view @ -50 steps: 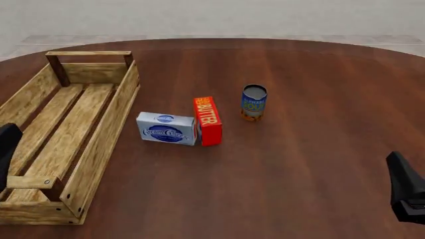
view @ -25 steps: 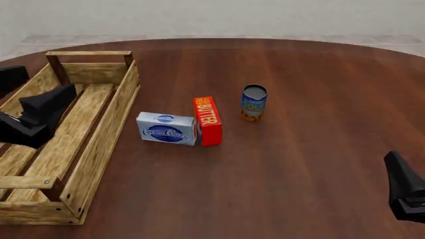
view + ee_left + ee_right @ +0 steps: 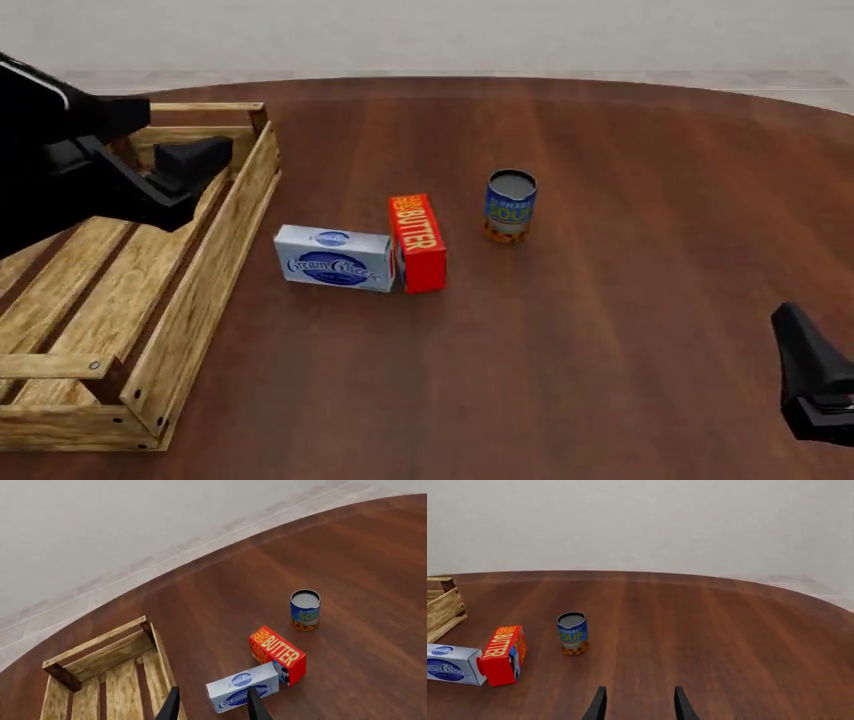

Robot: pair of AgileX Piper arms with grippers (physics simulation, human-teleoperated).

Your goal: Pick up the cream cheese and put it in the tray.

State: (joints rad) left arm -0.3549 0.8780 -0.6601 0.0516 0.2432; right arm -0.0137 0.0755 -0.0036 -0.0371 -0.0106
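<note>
The cream cheese (image 3: 335, 259) is a light blue-and-white box lying on the table, just right of the tray and touching the butter box. It also shows in the left wrist view (image 3: 242, 687) and in the right wrist view (image 3: 450, 665). The tray (image 3: 220, 240) is a long wooden slat crate at the left, with nothing in it; its far end shows in the left wrist view (image 3: 110, 655). My left gripper (image 3: 167, 150) hangs open and empty above the tray's far end, left of the cream cheese. My right gripper (image 3: 814, 385) is open and empty, low at the near right.
A red-orange butter box (image 3: 418, 240) stands against the cream cheese's right end. A blue soup can (image 3: 510, 205) stands upright a little further right and back. The table's curved far edge runs behind them.
My left arm has come in from the near left and moved forward and up over the tray toward its far end. The right arm and all objects have stayed still.
</note>
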